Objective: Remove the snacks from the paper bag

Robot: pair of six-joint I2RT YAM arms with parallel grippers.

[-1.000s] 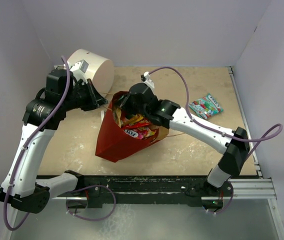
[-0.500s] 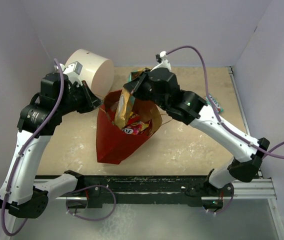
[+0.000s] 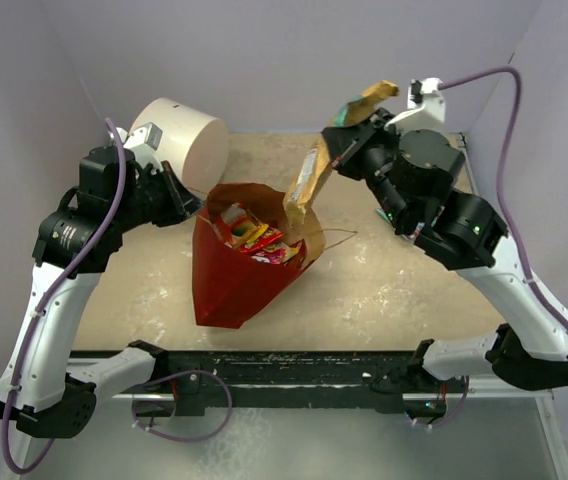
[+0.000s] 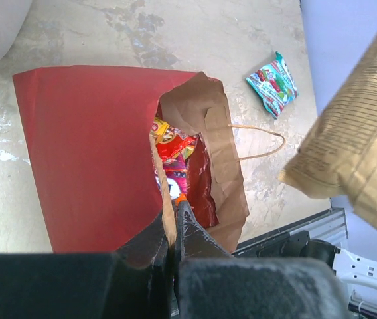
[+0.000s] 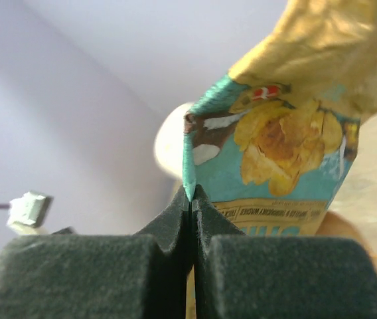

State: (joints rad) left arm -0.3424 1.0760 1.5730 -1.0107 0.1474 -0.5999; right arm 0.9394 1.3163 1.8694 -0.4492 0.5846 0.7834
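The red paper bag (image 3: 234, 280) stands tilted at mid-table, its mouth open and brown inside. Several bright snacks (image 3: 254, 240) lie within it, red and orange in the left wrist view (image 4: 172, 149). My left gripper (image 3: 196, 200) is shut on the bag's left rim (image 4: 168, 199). Up and to the right of the bag's mouth, my right gripper (image 3: 342, 150) is shut on the edge of a tan and teal packet (image 3: 309, 185), which hangs in the air clear of the bag (image 5: 281, 153). Another teal-green packet (image 4: 273, 83) lies on the table to the right.
A white cylinder drum (image 3: 184, 135) lies at the back left, close behind my left wrist. The bag's string handle (image 3: 339, 240) trails onto the table to its right. Pale walls close in the back and both sides.
My right gripper rose out of the bag with the tan and teal packet and carried it up and to the right. The left gripper kept its hold on the bag's rim.
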